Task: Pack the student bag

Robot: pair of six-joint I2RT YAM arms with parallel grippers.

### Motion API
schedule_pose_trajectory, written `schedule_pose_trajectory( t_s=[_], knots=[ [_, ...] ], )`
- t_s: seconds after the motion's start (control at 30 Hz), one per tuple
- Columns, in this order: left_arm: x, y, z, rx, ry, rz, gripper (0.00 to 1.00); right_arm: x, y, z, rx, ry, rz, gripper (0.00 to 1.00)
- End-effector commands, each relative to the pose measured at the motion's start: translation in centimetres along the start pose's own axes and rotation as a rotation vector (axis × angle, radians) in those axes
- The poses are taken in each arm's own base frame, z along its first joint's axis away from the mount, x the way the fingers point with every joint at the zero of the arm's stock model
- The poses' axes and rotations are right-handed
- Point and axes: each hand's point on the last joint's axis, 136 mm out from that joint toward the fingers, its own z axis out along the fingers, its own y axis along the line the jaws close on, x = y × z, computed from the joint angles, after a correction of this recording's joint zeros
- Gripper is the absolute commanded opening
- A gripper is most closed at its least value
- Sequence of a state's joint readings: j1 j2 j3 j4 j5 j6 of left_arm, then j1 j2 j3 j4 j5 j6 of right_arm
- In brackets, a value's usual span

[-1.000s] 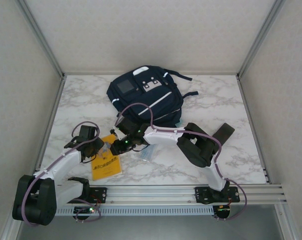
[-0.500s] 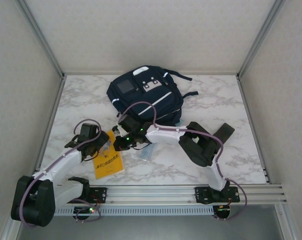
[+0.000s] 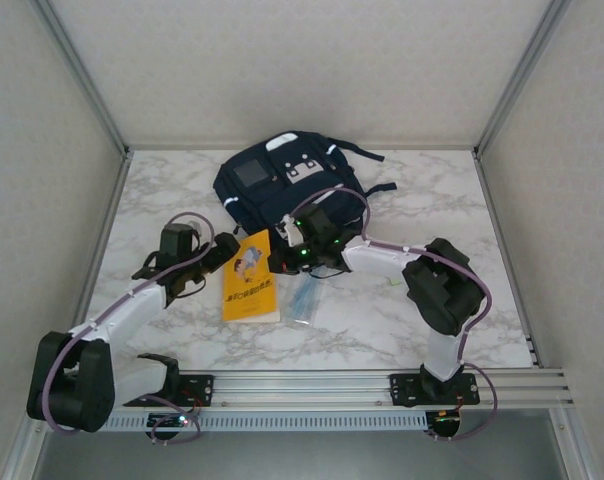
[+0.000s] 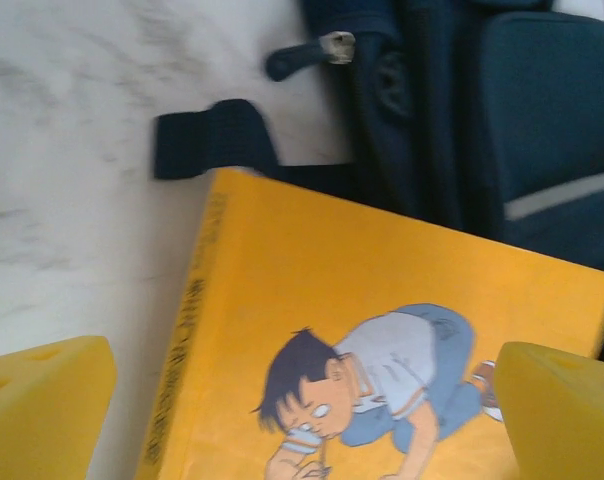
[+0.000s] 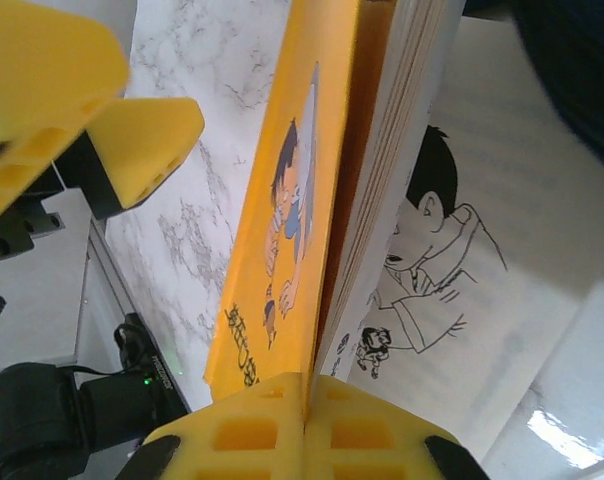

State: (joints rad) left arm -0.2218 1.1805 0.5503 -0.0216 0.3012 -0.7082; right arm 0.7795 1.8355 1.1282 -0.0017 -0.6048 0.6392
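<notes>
The right pincer (image 5: 304, 425) is pressed together on the front cover of the yellow book (image 5: 282, 230) and holds that cover raised off the pages, so a drawn page shows under it. In the top view the right pincer (image 3: 287, 260) sits at the book's right edge. The left pincer (image 4: 302, 410) is spread, with its yellow fingers (image 4: 42, 400) on either side of the book and gripping nothing (in the top view it is just beside the book's left edge). The book lies on the marble table (image 3: 162, 200) with its long axis running from about 12 to 6 o'clock. Its far end is touching or almost touching the near side of the student bag (image 3: 287, 185). From the right pincer the bag is at about 12 o'clock and near. From the left pincer it is at about 1 o'clock, a little further. I judge the right arm is the nearer one, and the book should go toward 12 o'clock, short end first. Where the bag's opening is, I cannot tell
</notes>
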Motion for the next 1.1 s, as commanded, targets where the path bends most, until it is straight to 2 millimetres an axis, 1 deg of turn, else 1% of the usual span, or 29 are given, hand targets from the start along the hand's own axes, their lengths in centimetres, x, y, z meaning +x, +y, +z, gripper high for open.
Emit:
schedule_pose_trajectory(
  t_s=[0.0,0.13,0.23,0.3,0.4,0.5,0.57,0.63,0.67,0.73,0.77,0.8,0.83,0.87,0.9,0.93,0.97,1.0,1.03,1.07],
  knots=[
    [0.8,-3.2,0.8,0.192,0.05,0.067,0.97,-2.5,2.5,-3.5,-0.12,-0.09,-0.094,0.0],
    [1.7,-3.5,1.7,0.232,0.106,0.065,0.97,-3.4,1.4,-5.2,-0.11,-0.124,-0.085,0.0],
    [2.3,-2.7,2.4,0.202,0.137,0.053,0.96,-3.7,0.2,-6.2,-0.103,-0.142,-0.061,0.0],
    [2.7,-2.6,2.7,0.206,0.153,0.046,0.96,-3.8,-0.6,-6.8,-0.096,-0.155,-0.049,0.0],
    [3.4,-3.9,2.9,0.249,0.181,0.049,0.93,-3.8,-1.4,-7.0,-0.091,-0.157,-0.034,0.0],
    [4.6,-5.4,3.4,0.284,0.223,0.05,0.88,-3.5,-2.2,-6.5,-0.086,-0.143,-0.016,0.0],
    [5.0,-5.5,3.8,0.276,0.235,0.041,0.83,-3.4,-2.7,-6.4,-0.082,-0.144,-0.003,0.0],
    [4.9,-5.7,4.0,0.28,0.232,0.025,0.73,-3.3,-3.2,-6.2,-0.074,-0.144,0.009,0.0],
    [4.8,-5.9,4.1,0.286,0.231,0.019,0.67,-3.3,-3.4,-6.2,-0.071,-0.144,0.013,0.0],
    [4.5,-6.3,4.0,0.289,0.235,0.014,0.51,-3.2,-3.7,-6.0,-0.066,-0.142,0.019,0.0],
    [4.4,-6.5,3.9,0.284,0.238,0.02,0.35,-3.3,-3.7,-5.9,-0.064,-0.142,0.022,0.0],
    [4.1,-6.6,3.7,0.27,0.236,0.026,0.09,-3.3,-3.8,-6.0,-0.058,-0.145,0.029,0.0],
    [3.8,-6.7,3.5,0.253,0.231,0.031,0.0,-3.5,-3.9,-6.1,-0.047,-0.152,0.035,0.0],
    [3.4,-6.9,3.1,0.232,0.224,0.041,0.0,-3.6,-3.9,-6.2,-0.034,-0.158,0.044,0.0],
    [2.8,-7.0,2.6,0.202,0.213,0.044,0.0,-3.8,-4.0,-6.5,-0.014,-0.169,0.06,0.05],
    [2.2,-7.2,2.0,0.177,0.197,0.042,0.0,-4.0,-4.0,-6.9,0.007,-0.184,0.081,0.21],
    [1.5,-7.5,1.4,0.148,0.182,0.035,0.0,-4.1,-4.0,-7.4,0.029,-0.201,0.107,0.51],
    [0.8,-7.6,0.7,0.116,0.17,0.029,0.0,-4.3,-3.9,-8.0,0.047,-0.221,0.129,0.72],
    [0.1,-7.9,0.2,0.094,0.152,0.028,0.0,-4.5,-3.9,-8.7,0.069,-0.247,0.155,0.97],
    [-0.8,-8.4,-0.4,0.077,0.127,0.028,0.0,-4.6,-3.7,-9.4,0.09,-0.271,0.175,0.99]
  ],
)
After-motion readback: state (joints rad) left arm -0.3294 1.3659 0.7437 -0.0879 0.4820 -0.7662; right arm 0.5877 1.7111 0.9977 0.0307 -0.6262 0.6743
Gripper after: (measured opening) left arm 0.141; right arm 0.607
